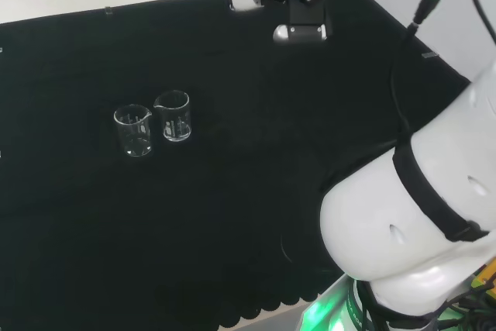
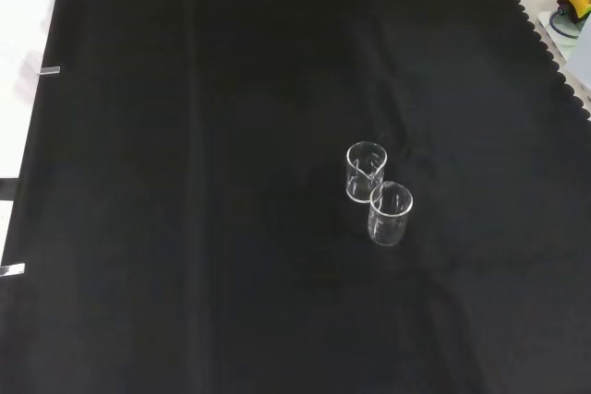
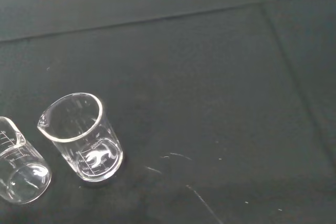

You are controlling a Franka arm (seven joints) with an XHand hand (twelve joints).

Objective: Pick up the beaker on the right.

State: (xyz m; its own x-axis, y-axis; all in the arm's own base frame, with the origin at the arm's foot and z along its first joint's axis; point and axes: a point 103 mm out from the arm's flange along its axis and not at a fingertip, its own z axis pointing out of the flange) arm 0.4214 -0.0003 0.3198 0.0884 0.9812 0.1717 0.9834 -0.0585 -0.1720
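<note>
Clearly, two small beakers stand side by side, and we set each thing out below.
Target beaker: the right one of the pair in the head view, the beaker on the right (image 1: pixel 176 116); in the front view it is the farther one (image 2: pixel 365 171). It stands upright on the cloth, left of the bench's middle in the head view, untouched.
Its make: clear glass or plastic, a short cylinder with a rolled rim, a small pouring spout and faint white graduation marks; in the wrist view (image 3: pixel 83 136) we see nothing in it, and we judge it smooth to hold.
Neighbour: the other beaker (image 1: pixel 134 130), same shape and material, just beside the target on its left in the head view; whether the two touch we cannot tell.
Why this matters: with the pair so close, we judge that the clear side to come at the target is its right side in the head view, away from the neighbour.
Black cloth (image 1: pixel 256 215): matte, with soft creases, covering the bench; it makes the clear ware hard to see.
Hand (image 1: pixel 301 1): black and white, at the far side of the bench in the head view, well apart from both beakers. It holds nothing; how its fingers are set we cannot tell.
Task stage: the reach has not begun.
</note>
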